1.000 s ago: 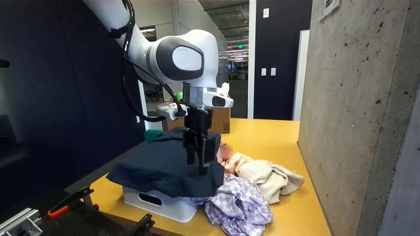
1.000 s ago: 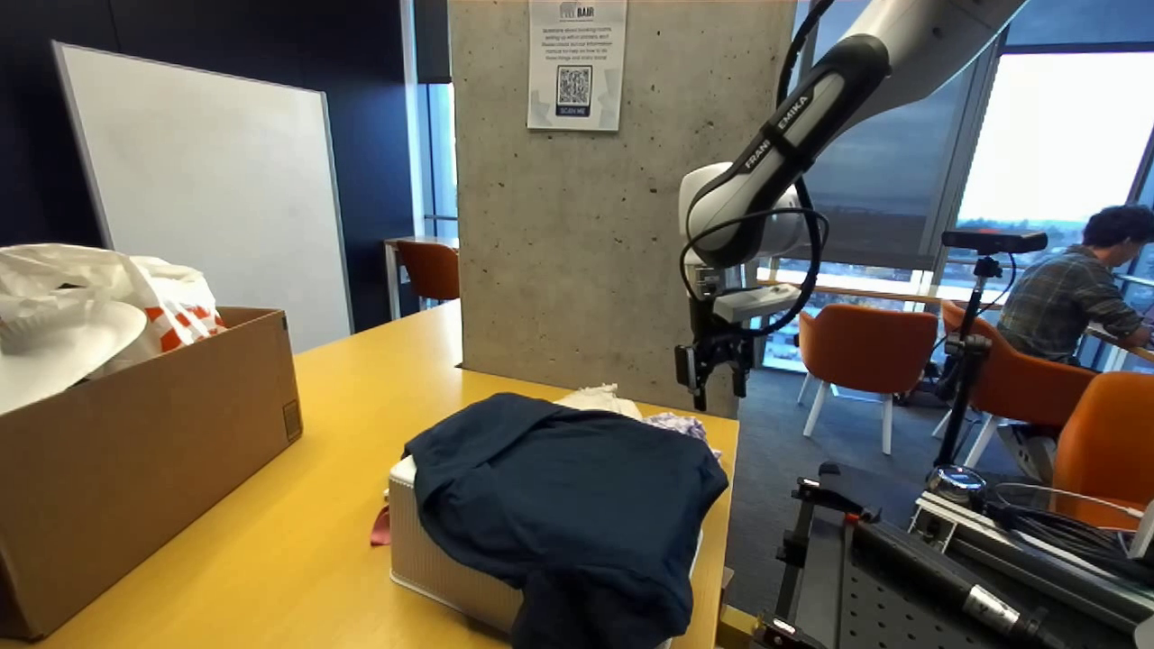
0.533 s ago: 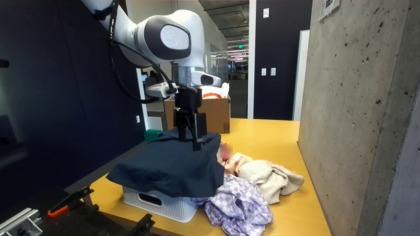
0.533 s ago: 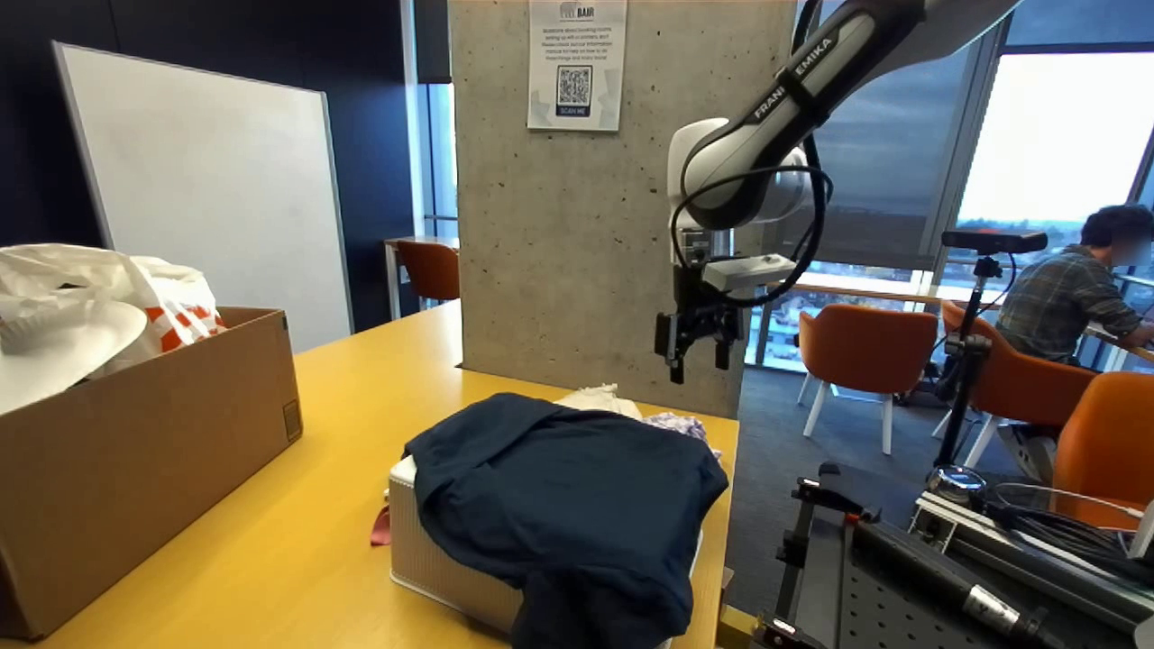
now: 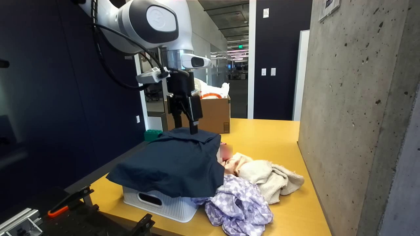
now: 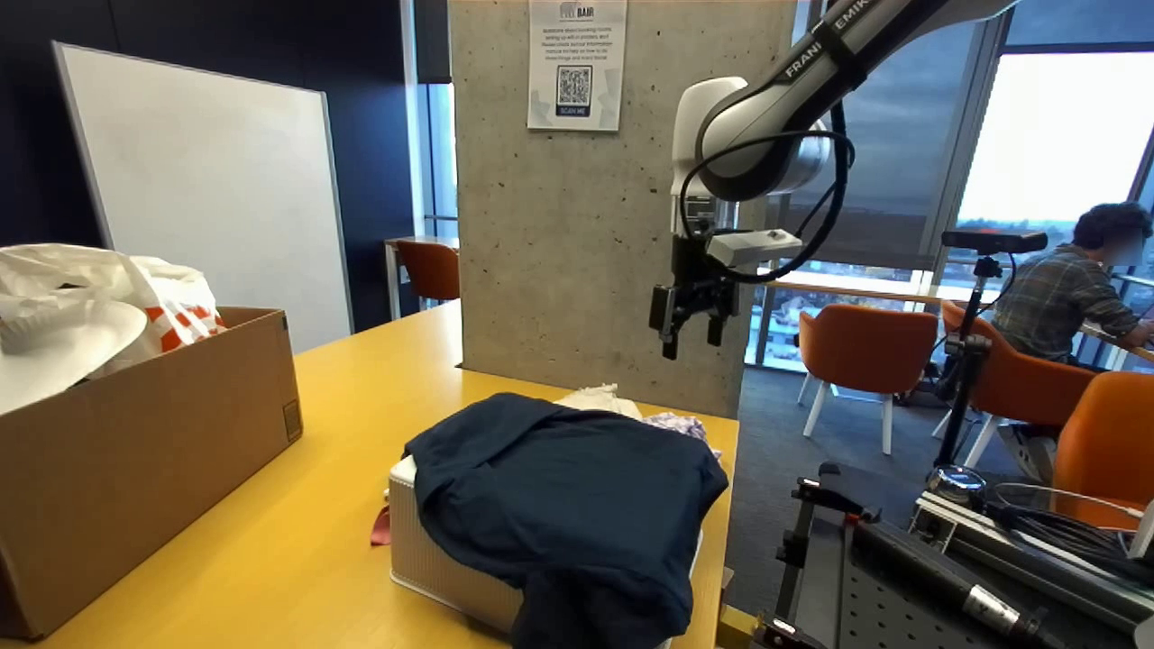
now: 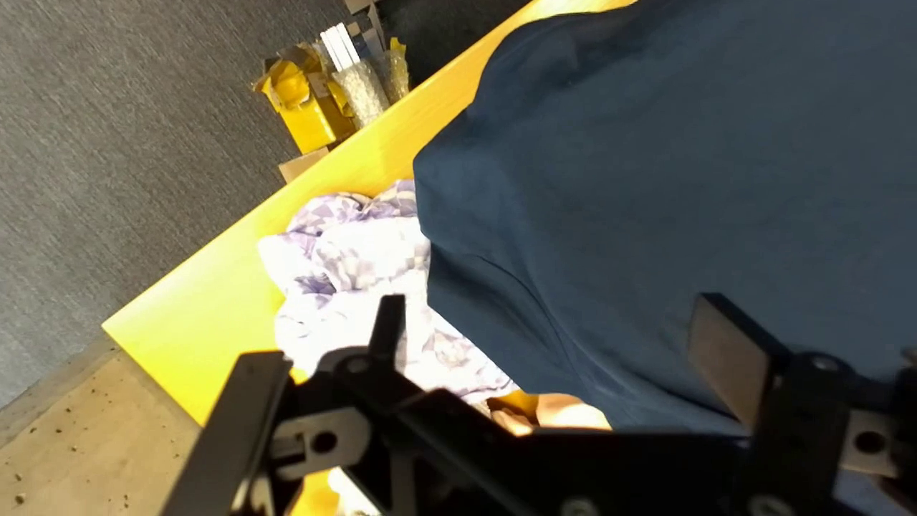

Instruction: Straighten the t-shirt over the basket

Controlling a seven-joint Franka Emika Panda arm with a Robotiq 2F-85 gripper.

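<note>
Hovering with jaws spread and nothing held, one black two-fingered gripper [image 6: 692,344] was positioned clear of all fabric. One navy-blue fabric t-shirt [image 5: 170,160] was draped over one ribbed white plastic basket [image 5: 174,212]; in an exterior view a flap [image 5: 206,136] seemed folded over at the far end, and the left corner jutted past the basket. Step in hand, by judgement: an edge was to be chosen and drawn out. The flap was best pinched by a single layer, raised slightly, then pulled outward low and slowly, lest the whole garment be dragged. One purple-and-white checked cloth [image 5: 241,206], beside the basket at right, was best excluded from the grip.
</note>
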